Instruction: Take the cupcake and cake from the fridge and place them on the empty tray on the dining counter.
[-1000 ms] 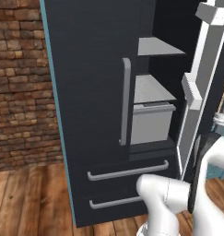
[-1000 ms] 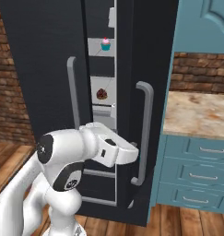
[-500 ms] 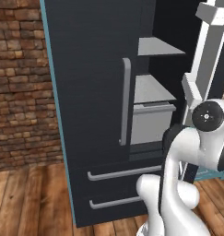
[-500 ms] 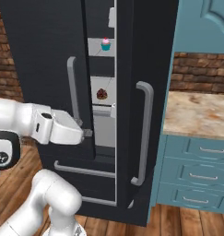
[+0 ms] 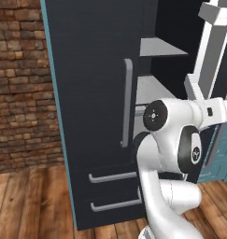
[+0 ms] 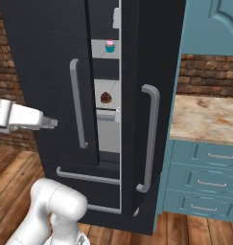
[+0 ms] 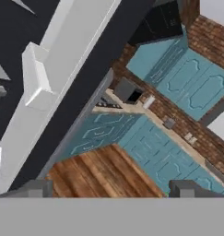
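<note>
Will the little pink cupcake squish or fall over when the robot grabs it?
The cupcake probably squishes easily: its pink frosting looks soft, so gripping the teal wrapper seems safer. It is small, so likely light. It stands upright on a fridge shelf, narrower at the bottom, so a sideways bump might tip it. The cake below looks squatter and steadier.

Arm: swung from low before the fridge (image 6: pixel 137 72) doors, up and leftward in the right base view. Gripper (image 7: pixel 109 186): jaws slightly wider; now faces the floor and teal cabinets (image 7: pixel 178 78). Left base view: arm's elbow risen.
</note>
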Controlling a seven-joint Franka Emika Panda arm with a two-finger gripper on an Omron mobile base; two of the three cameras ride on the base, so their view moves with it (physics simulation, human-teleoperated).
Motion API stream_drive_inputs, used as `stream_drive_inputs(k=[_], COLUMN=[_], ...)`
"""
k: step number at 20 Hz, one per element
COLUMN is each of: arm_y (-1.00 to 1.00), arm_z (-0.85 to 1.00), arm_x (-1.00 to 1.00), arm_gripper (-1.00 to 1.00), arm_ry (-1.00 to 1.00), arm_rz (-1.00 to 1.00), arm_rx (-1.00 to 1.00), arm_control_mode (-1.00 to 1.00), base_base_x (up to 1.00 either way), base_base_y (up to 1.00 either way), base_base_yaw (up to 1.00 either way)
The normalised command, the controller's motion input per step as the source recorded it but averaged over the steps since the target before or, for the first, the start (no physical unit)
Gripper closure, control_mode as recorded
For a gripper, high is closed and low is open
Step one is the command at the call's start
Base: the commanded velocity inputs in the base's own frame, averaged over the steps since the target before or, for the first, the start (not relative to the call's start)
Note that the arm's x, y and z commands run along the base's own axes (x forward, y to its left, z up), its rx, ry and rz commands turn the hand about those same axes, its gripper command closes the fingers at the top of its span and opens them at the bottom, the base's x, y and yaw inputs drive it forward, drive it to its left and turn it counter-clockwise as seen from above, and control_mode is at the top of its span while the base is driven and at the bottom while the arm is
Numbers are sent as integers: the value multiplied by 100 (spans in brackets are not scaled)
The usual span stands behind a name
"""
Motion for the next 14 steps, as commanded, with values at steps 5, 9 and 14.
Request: stream_drive_inputs(k=[5, 9, 14], arm_y=[-2, -18, -51], arm_z=[-43, -30, -23], arm_x=[68, 100, 100], arm_gripper=[-100, -100, -100], arm_ry=[50, 19, 22], arm_rz=[-5, -12, -1], arm_rx=[-24, -12, -4], arm_control_mode=[-100, -100, -100], base_base_x=[0, 0, 0], base_base_y=[0, 0, 0], base_base_yaw=[0, 0, 0])
